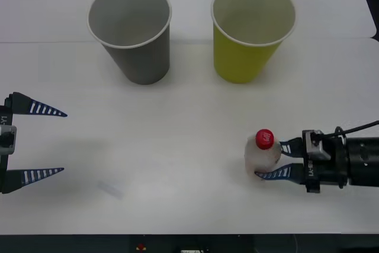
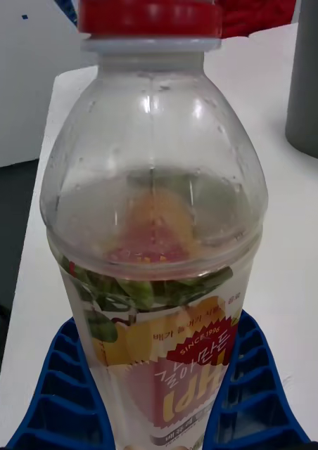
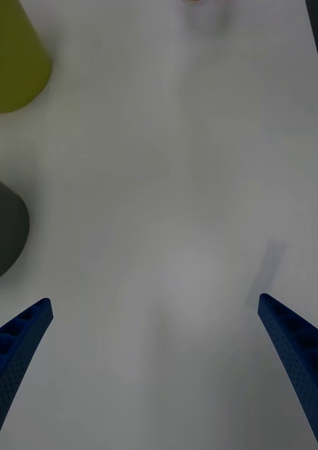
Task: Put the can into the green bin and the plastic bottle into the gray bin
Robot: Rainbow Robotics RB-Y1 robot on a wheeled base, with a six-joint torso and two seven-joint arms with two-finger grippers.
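White and smooth, the table (image 1: 189, 199) carries two tapered paper cups at its far side: the gray bin (image 1: 131, 31) on the left and the yellow-green green bin (image 1: 251, 31) just beside it, both upright with pale rolled rims. Nearer, on the right, the plastic bottle (image 1: 263, 153) is held upright above the table, clear and ribless, with a red screw cap and a label printed with fruit, leaves, Korean lettering and "SINCE 1996". The right gripper (image 1: 273, 159) presses its blue ribbed fingers (image 2: 60, 394) against both sides of the bottle's lower body. The left gripper (image 1: 53, 141) hovers at the table's left edge, fingers spread wide apart.
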